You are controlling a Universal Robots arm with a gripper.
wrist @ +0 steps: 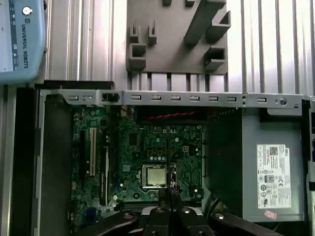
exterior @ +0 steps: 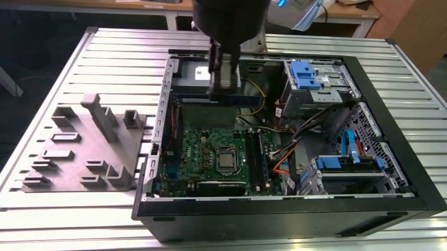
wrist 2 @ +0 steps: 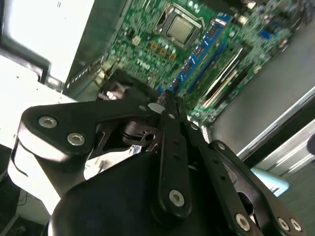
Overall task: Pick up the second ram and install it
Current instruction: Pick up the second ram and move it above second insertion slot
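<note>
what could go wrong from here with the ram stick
1. The jaws of the black gripper pinch the long dark blue-green ram stick only near its middle, so it could tilt and meet the long black slot rails crooked.
2. Loose orange and black cables lie beside those rails on the exterior view's right and might snag it.

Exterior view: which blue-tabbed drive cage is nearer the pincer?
The far cage, blue latch on top, level with the pincer, toward the exterior view's right. The other cage sits by the case's near wall, farther off.
</note>
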